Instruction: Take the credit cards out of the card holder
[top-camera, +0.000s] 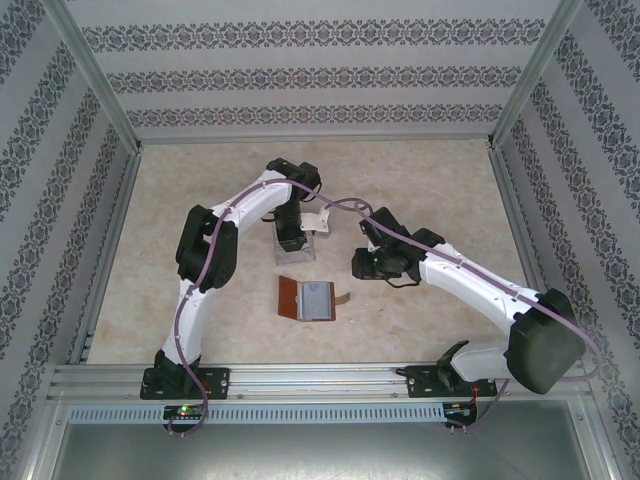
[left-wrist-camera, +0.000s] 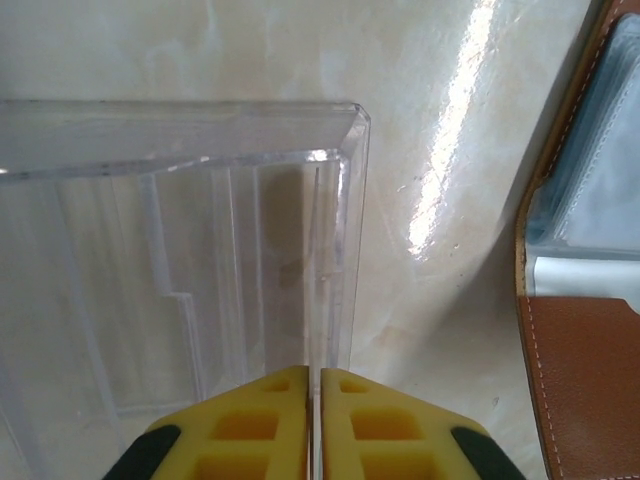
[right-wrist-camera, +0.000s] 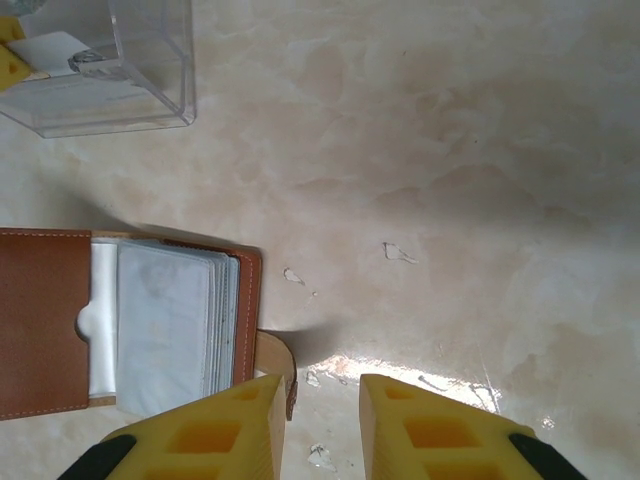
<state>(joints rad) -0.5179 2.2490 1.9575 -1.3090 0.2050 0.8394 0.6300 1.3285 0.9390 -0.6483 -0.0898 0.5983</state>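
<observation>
Beige tabletop (top-camera: 420, 190) held the open reddish-brown leather card holder (top-camera: 308, 298), pale plastic sleeves (right-wrist-camera: 175, 320) inside, just left of the nearer right gripper (right-wrist-camera: 320, 385), fingers parted; left gripper (left-wrist-camera: 313, 375), nearly closed, hung over the clear plastic tray (left-wrist-camera: 200, 250).

A reddish-brown card holder (top-camera: 307, 298), grey-blue inside, lies on the cream marbled table (top-camera: 420, 180), with a clear tray (top-camera: 296, 252) at its 12 o'clock. The right arm (top-camera: 470, 285) is white with black joints, the right gripper (right-wrist-camera: 318, 395) yellow and black. Grey floral bands stripe the white walls (top-camera: 320, 70).
</observation>
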